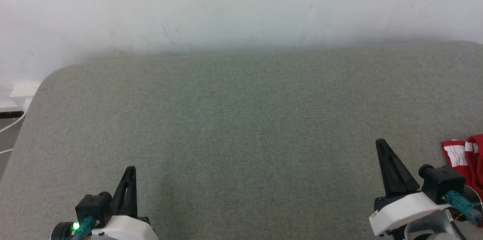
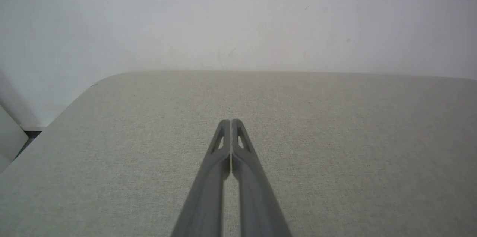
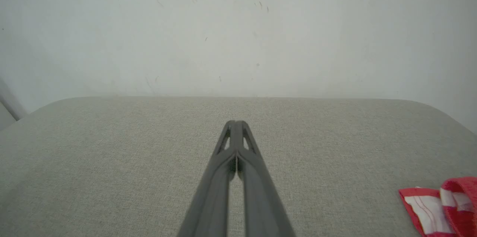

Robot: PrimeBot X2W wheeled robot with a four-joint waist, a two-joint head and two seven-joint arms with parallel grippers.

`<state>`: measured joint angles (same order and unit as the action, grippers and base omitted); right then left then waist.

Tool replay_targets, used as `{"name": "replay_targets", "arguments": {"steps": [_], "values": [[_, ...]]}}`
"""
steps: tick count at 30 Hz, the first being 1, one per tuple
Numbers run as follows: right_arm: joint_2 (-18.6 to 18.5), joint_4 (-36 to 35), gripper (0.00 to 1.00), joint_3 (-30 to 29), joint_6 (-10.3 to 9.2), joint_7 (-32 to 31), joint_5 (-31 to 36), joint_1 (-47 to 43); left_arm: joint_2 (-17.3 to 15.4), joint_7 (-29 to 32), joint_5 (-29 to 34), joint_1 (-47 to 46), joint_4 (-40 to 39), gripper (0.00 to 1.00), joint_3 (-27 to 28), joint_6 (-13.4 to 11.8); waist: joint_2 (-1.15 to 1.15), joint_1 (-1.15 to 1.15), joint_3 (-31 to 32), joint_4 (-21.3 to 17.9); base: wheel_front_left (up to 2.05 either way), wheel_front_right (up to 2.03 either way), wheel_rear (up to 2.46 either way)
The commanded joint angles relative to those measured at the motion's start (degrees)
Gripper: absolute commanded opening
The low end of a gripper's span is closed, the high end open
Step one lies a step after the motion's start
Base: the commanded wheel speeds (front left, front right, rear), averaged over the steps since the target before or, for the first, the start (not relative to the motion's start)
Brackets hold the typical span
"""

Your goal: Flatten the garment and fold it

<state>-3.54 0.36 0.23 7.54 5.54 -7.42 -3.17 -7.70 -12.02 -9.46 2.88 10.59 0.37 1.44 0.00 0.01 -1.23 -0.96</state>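
Seeing left gripper (image 1: pixel 130 174) and right gripper (image 1: pixel 382 147) pinched shut, empty, I judge the garment (image 1: pixel 466 157), bunched at the frame's lower right edge, light and limp; I'd pinch its white-striped corner.

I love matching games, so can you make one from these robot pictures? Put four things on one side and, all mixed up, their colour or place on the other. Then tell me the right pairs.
Things:
1. garment
2. left gripper
3. padded surface
4. wall

Descriptions:
a. grey-green, spread wide under both grippers
b. plain white with faint scuffs, at the back
c. red and white, bunched at the far right edge
d. dark, fingers shut, lower left in the head view

Pairs: 1-c, 2-d, 3-a, 4-b.
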Motion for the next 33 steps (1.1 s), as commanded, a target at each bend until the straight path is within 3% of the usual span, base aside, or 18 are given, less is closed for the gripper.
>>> {"name": "replay_targets", "arguments": {"steps": [1, 33], "values": [[0.2, -0.1, 0.00, 0.0, -0.01, -0.3, 0.5, 0.6, 0.1, 0.3, 0.6, -0.5, -0.5, 0.00, 0.0, -0.3, 0.00, 0.00, 0.0, 0.0, 0.00, 0.00, 0.00], [0.3, -0.2, 0.00, -0.1, -0.02, -1.9, 2.7, 1.4, 1.6, 4.0, 3.4, -1.3, -3.7, 0.00, -0.1, -0.6, 0.00, 0.00, 0.4, 0.3, 0.00, 0.00, 0.00]]}}
